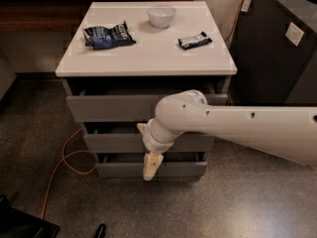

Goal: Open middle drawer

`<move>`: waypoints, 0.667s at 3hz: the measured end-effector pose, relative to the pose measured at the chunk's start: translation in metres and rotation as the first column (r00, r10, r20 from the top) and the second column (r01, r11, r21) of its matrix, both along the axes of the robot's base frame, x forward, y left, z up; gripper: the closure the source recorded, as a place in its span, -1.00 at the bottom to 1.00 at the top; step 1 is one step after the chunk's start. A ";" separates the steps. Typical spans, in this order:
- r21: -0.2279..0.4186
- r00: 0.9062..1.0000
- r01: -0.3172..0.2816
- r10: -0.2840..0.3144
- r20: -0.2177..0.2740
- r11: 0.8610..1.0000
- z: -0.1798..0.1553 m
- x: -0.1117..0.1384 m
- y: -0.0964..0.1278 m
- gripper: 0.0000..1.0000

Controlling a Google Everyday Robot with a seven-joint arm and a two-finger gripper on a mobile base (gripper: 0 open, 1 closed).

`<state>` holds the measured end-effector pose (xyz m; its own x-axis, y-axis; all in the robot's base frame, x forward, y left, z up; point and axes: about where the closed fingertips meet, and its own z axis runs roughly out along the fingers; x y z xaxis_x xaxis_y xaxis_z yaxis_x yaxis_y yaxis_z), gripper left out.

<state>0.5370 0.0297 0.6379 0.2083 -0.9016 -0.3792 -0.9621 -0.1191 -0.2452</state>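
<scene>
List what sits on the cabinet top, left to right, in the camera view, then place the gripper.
Blue chip bag, white bowl, dark snack bar. The gripper hangs in front of the bottom drawer.

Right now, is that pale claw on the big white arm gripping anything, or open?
Gripper: open; it hangs pointing down, just below the front of the grey handleless middle drawer.

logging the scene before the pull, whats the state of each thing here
middle drawer: slightly open
top drawer: partly open
bottom drawer: slightly open
gripper: pointing down, in front of the bottom drawer
bowl: upright on the cabinet top
chip bag: lying flat
snack bar: lying flat
orange cable: loose on the floor
</scene>
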 end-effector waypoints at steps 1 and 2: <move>-0.008 0.999 -0.026 0.026 0.028 1.000 -0.037 0.022 0.000 -1.00; -0.017 0.996 -0.067 0.067 0.053 0.998 -0.076 0.042 0.009 -1.00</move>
<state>0.5790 0.0385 0.5623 0.2880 -0.8904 -0.3525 -0.9375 -0.1869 -0.2937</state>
